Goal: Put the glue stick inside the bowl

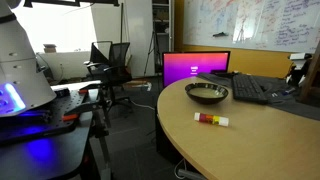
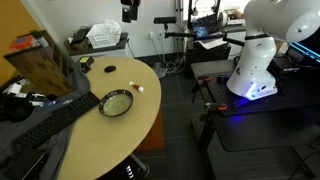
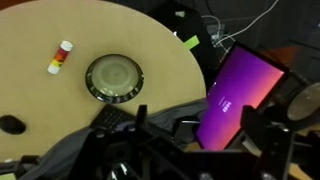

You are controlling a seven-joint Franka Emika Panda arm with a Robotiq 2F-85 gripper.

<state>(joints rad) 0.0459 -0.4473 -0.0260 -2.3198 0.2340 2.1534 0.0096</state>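
The glue stick, white, red and yellow, lies on the round wooden table, apart from the bowl. The glossy grey-green bowl with a black rim stands upright and empty near the table's middle. Both exterior views show the glue stick and the bowl. My gripper hangs high above the table's edge, over the monitor side. Its two fingers are wide apart with nothing between them. It is far from the glue stick and the bowl.
A monitor with a purple screen stands at the table's edge. A black keyboard lies beside the bowl. A small black object sits on the table. The robot base stands on a separate stand. Office chairs are behind.
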